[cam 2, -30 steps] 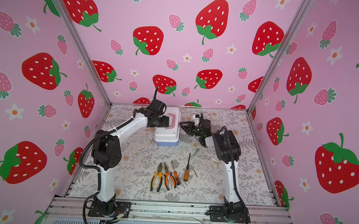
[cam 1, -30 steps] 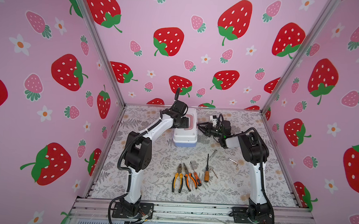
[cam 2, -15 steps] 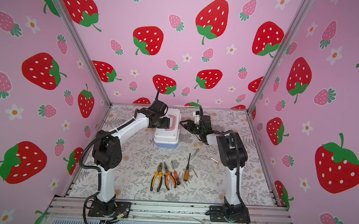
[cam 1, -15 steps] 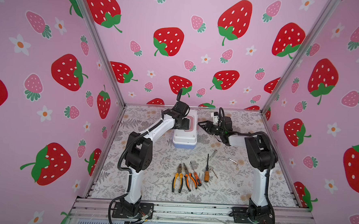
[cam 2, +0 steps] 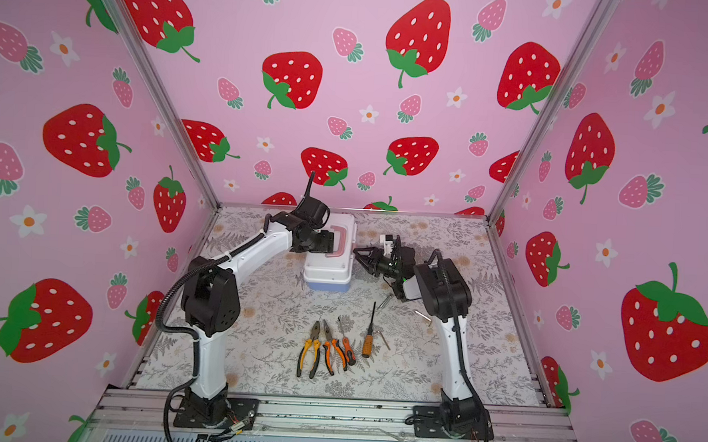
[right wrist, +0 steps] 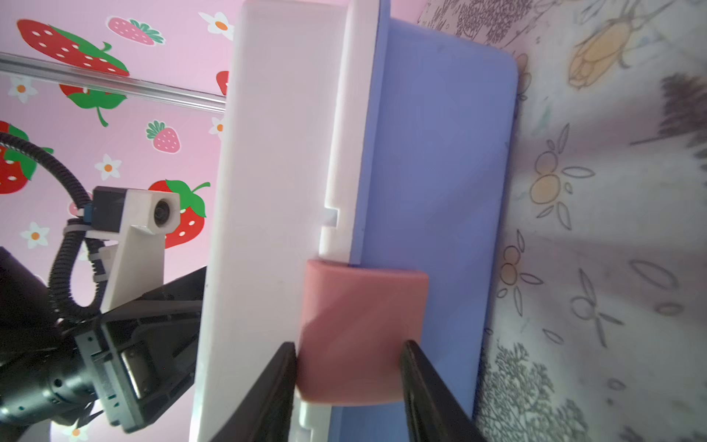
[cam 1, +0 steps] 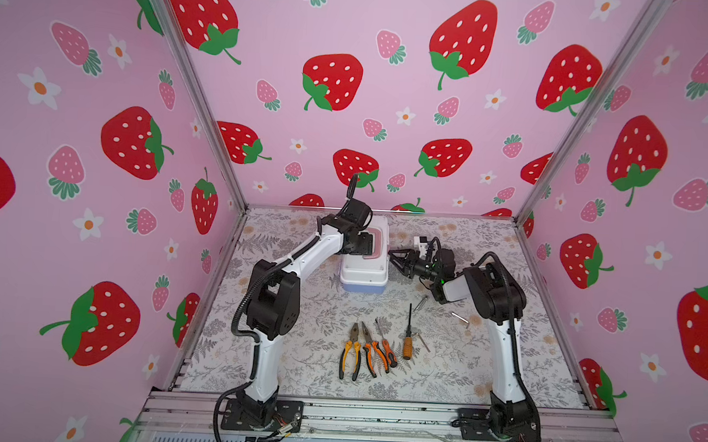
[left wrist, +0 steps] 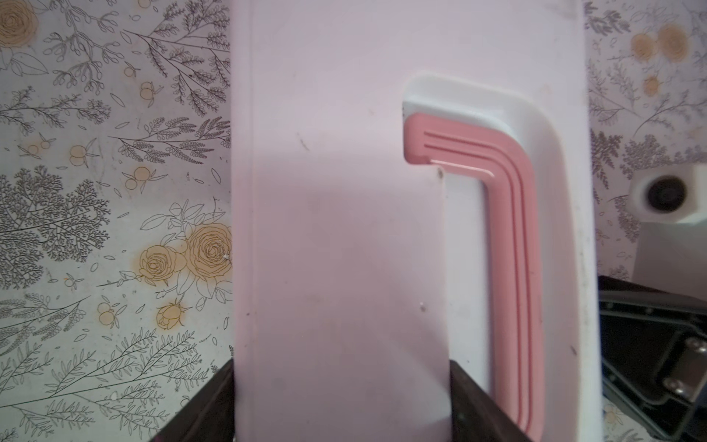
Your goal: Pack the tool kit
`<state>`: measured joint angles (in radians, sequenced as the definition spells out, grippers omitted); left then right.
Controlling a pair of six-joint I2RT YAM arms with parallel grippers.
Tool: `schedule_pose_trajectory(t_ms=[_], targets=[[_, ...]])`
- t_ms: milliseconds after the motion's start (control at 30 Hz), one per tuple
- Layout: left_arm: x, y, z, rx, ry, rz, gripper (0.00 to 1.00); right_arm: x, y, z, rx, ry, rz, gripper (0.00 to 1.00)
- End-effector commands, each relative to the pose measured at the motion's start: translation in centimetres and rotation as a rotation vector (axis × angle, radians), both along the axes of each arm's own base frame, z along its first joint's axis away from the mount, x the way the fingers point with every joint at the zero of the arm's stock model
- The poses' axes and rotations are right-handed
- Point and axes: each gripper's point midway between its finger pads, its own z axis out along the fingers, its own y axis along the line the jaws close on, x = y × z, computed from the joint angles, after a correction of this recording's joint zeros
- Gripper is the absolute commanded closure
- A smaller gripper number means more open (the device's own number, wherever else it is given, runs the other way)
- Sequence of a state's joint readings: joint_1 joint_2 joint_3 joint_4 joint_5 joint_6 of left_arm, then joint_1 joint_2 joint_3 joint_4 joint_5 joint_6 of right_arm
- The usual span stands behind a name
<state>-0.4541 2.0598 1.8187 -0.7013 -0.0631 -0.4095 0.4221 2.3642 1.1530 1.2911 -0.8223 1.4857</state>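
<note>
The tool kit (cam 1: 364, 268) (cam 2: 327, 270) stands closed at the back middle: white lid (left wrist: 336, 191), pink handle (left wrist: 512, 229), blue base (right wrist: 432, 153). My left gripper (cam 1: 361, 243) (left wrist: 342, 371) is shut on the lid from above, with one finger at the lid's edge and the other in the handle recess. My right gripper (cam 1: 392, 255) (right wrist: 348, 344) reaches in sideways, both fingers pressed against the pink latch (right wrist: 361, 329). Two orange-handled pliers (cam 1: 352, 348) (cam 1: 372, 350), a small screwdriver (cam 1: 387, 348) and an orange-handled screwdriver (cam 1: 408, 337) lie loose near the front.
Small hex keys (cam 1: 459, 318) (cam 1: 423, 342) and a metal bit (cam 1: 421, 302) lie on the floral mat below the right arm. Strawberry-print walls close in the back and both sides. A metal rail (cam 1: 375, 414) runs along the front.
The right arm's elbow swung out and came back while its fingertips stayed at the box's right side. Its jaws widened, then narrowed onto the latch. Left arm and box have not moved.
</note>
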Motion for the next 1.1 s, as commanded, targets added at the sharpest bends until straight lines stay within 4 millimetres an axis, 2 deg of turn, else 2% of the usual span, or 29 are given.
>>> schedule_pose_trajectory(t_ms=[0, 133, 200, 300, 367, 467, 600, 733, 900, 1067], targets=[[-1.0, -2.8, -2.5, -0.104, 0.108, -0.035, 0.46, -2.3, 2.6, 3.1, 0.135, -0.035, 0.101, 0.57], [-1.1, -3.1, -2.7, -0.126, 0.115, -0.036, 0.46, -2.2, 2.5, 3.7, 0.214, -0.011, 0.098, 0.61], [-1.2, -3.2, -2.7, -0.129, 0.114, -0.037, 0.47, -2.1, 2.7, 3.4, 0.203, 0.005, 0.108, 0.57], [-1.3, -3.1, -2.6, -0.122, 0.112, -0.039, 0.47, -1.9, 2.9, 1.5, 0.083, 0.028, 0.095, 0.42], [-1.3, -2.9, -2.5, -0.118, 0.109, -0.037, 0.47, -1.8, 2.9, 0.4, -0.008, 0.027, 0.088, 0.37], [-1.3, -2.9, -2.3, -0.117, 0.105, -0.039, 0.47, -1.8, 3.0, 0.5, -0.019, 0.013, 0.088, 0.35], [-1.3, -3.0, -2.3, -0.120, 0.104, -0.041, 0.47, -1.8, 3.1, 1.8, 0.078, 0.012, 0.093, 0.45], [-1.3, -2.9, -2.3, -0.119, 0.105, -0.040, 0.47, -1.6, 3.1, 2.1, 0.107, 0.026, 0.084, 0.54], [-1.5, -2.4, -2.3, -0.089, 0.104, -0.034, 0.47, -1.2, 2.8, 1.6, -0.020, -0.008, 0.049, 0.58], [-1.7, -1.4, -2.1, -0.031, 0.098, -0.024, 0.48, 0.1, 1.9, 1.4, -0.243, -0.077, -0.007, 0.61]])
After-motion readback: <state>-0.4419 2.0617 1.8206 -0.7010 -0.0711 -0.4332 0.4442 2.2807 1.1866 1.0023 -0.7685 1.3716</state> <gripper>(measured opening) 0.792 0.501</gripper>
